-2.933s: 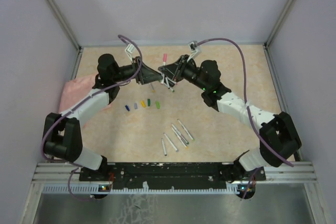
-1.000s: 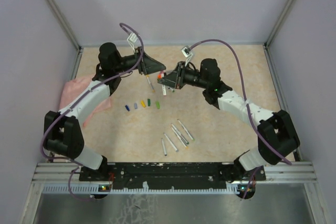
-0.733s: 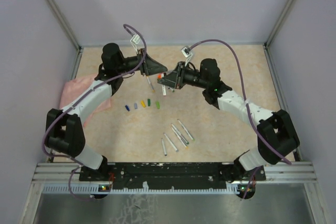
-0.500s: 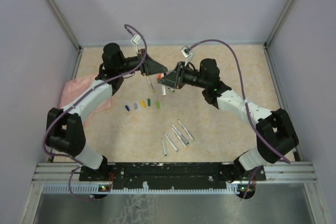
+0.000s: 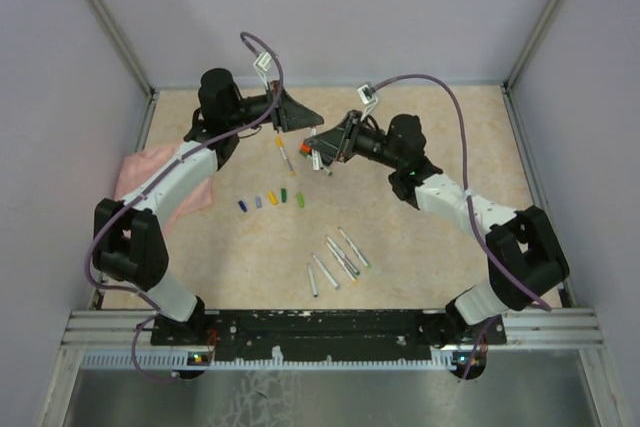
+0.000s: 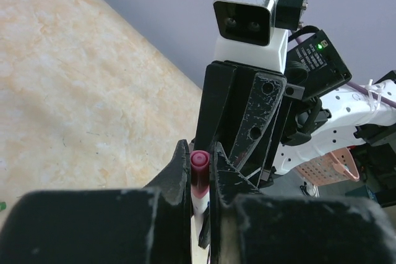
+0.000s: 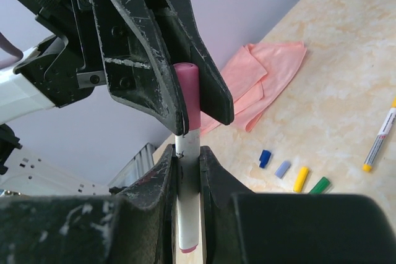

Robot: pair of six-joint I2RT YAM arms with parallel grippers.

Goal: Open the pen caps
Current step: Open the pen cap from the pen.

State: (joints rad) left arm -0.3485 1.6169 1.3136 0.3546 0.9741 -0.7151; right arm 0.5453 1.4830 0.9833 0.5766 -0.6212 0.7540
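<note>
A white pen barrel [image 7: 187, 214] with a pink cap [image 7: 187, 97] is held in the air between both grippers. My right gripper [image 7: 185, 153] is shut on the barrel. My left gripper [image 6: 199, 153] is shut on the pink cap [image 6: 199, 166]. From above, the left gripper [image 5: 310, 124] and right gripper [image 5: 319, 148] meet tip to tip over the back middle of the table. Loose caps lie in a row: blue [image 5: 241, 205], lavender [image 5: 259, 201], yellow [image 5: 272, 197], two green [image 5: 291, 196]. Several white pens [image 5: 338, 259] lie nearer the front.
A pen with a yellow end [image 5: 284, 155] lies on the table under the grippers and also shows in the right wrist view [image 7: 378, 137]. A pink cloth [image 5: 135, 175] lies at the left edge. Purple walls close in three sides.
The left gripper has shifted a little toward the back and closed on the pen. The left arm has stretched further and the right wrist has tilted. Things on the table have not moved.
</note>
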